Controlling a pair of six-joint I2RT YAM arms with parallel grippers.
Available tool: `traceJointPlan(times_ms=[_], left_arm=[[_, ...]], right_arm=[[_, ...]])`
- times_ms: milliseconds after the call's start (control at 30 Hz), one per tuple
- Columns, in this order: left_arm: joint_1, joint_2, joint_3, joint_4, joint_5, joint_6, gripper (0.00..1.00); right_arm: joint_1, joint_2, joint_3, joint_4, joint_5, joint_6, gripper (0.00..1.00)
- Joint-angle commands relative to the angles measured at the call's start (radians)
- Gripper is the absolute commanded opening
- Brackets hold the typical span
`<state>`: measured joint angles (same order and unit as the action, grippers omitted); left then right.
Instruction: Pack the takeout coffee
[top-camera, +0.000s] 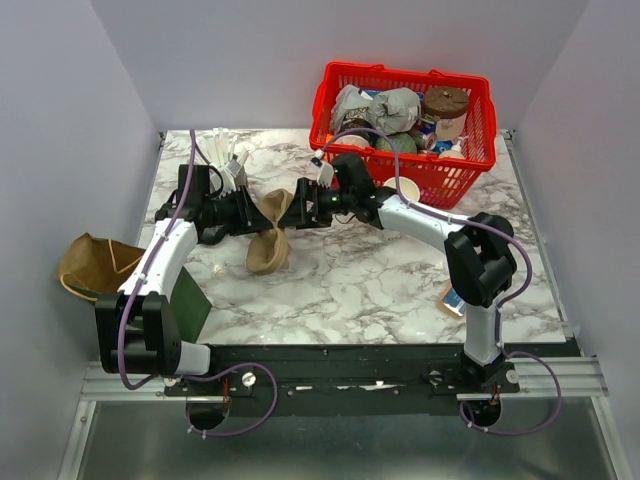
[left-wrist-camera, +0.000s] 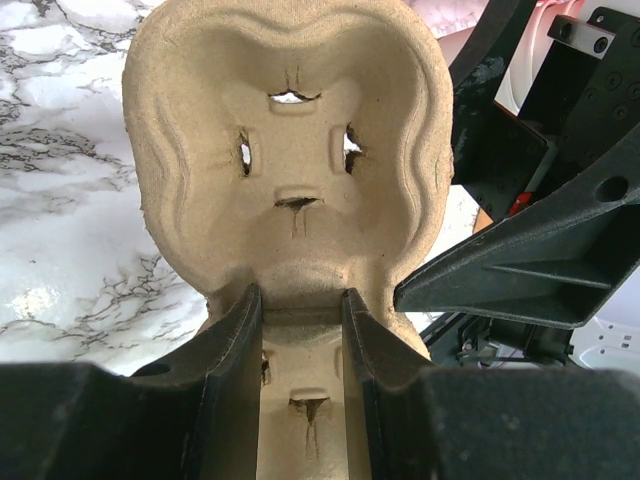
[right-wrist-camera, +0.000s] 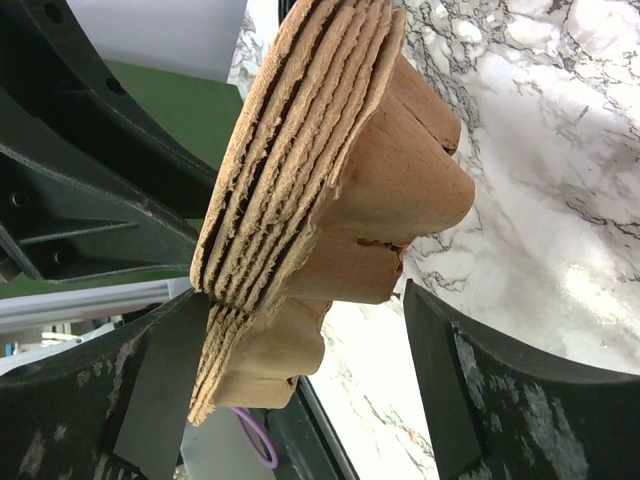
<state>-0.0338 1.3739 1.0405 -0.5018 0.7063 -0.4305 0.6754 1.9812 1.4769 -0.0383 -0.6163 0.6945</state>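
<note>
A stack of several brown pulp cup carriers (top-camera: 270, 235) hangs tilted above the marble table, between the two arms. My left gripper (top-camera: 250, 213) is shut on the stack's narrow waist (left-wrist-camera: 297, 300), and both fingers (left-wrist-camera: 235, 340) press its sides. The top carrier's cup well (left-wrist-camera: 290, 150) faces the left wrist camera. My right gripper (top-camera: 300, 212) stands open around the narrow middle of the stack (right-wrist-camera: 330, 180). Its left finger (right-wrist-camera: 165, 390) lies against the layered rims, while the right finger (right-wrist-camera: 450, 380) is apart from the stack. A white paper cup (top-camera: 408, 190) stands behind the right arm.
A red basket (top-camera: 330, 100) full of wrapped items and cups sits at the back right. A crumpled brown paper bag (top-camera: 90, 265) lies off the table's left edge, with a green outer side. White utensils (top-camera: 228, 155) stand at the back left. A small packet (top-camera: 450, 298) lies front right.
</note>
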Motion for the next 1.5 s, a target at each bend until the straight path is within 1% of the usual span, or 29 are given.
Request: traceJointPlan(times_ms=[0,100,133,233,500,900,1033,1067,1100,1133,1167,1200,1233,1300,1400,1433,1467], left_arm=[[-0.003,-0.022,0.041,0.023,0.101,-0.022,0.00],[-0.003,-0.025,0.044,0.034,0.110,-0.033,0.00],[-0.003,-0.026,0.046,0.037,0.111,-0.040,0.00],[-0.003,-0.022,0.065,0.040,0.113,-0.040,0.00],[-0.002,-0.026,0.075,0.046,0.122,-0.034,0.00],[0.008,-0.027,0.073,0.014,0.076,0.013,0.00],[0.006,-0.033,0.084,-0.040,0.009,0.099,0.00],[0.006,-0.035,0.087,-0.052,-0.001,0.136,0.02],[0.006,-0.036,0.089,-0.073,-0.010,0.159,0.12],[0.003,-0.038,0.090,-0.089,-0.024,0.182,0.31],[-0.008,-0.042,0.095,-0.105,-0.066,0.205,0.37],[-0.012,-0.044,0.104,-0.130,-0.079,0.266,0.41],[-0.017,-0.047,0.110,-0.142,-0.086,0.300,0.48],[-0.038,-0.049,0.124,-0.176,-0.126,0.408,0.52],[-0.057,-0.026,0.138,-0.225,-0.163,0.505,0.57],[-0.061,-0.018,0.139,-0.233,-0.174,0.577,0.59],[-0.064,-0.009,0.138,-0.242,-0.177,0.617,0.59]], right_arm=[[0.007,0.044,-0.006,-0.046,0.079,-0.020,0.86],[0.009,0.050,-0.004,-0.054,0.101,-0.015,0.86],[0.012,0.054,-0.006,-0.073,0.130,-0.007,0.86],[0.012,0.062,-0.027,-0.104,0.165,0.036,0.81],[0.012,0.085,-0.078,-0.123,0.187,0.105,0.78],[0.010,0.084,-0.029,-0.107,0.204,0.045,0.78],[0.010,0.062,-0.015,-0.075,0.178,-0.016,0.78],[0.010,0.056,-0.012,-0.069,0.162,-0.045,0.78],[0.010,0.051,-0.010,-0.063,0.159,-0.059,0.78],[0.010,0.048,-0.009,-0.055,0.156,-0.073,0.78],[0.010,0.041,-0.010,-0.054,0.155,-0.102,0.78],[0.010,0.027,-0.013,-0.052,0.152,-0.118,0.79],[0.009,0.015,-0.026,-0.052,0.144,-0.134,0.79],[0.006,-0.007,-0.044,-0.052,0.121,-0.176,0.80],[-0.005,-0.068,-0.078,-0.054,0.083,-0.239,0.80],[-0.013,-0.087,-0.078,-0.067,0.066,-0.260,0.80],[-0.016,-0.096,-0.072,-0.077,0.028,-0.309,0.80]])
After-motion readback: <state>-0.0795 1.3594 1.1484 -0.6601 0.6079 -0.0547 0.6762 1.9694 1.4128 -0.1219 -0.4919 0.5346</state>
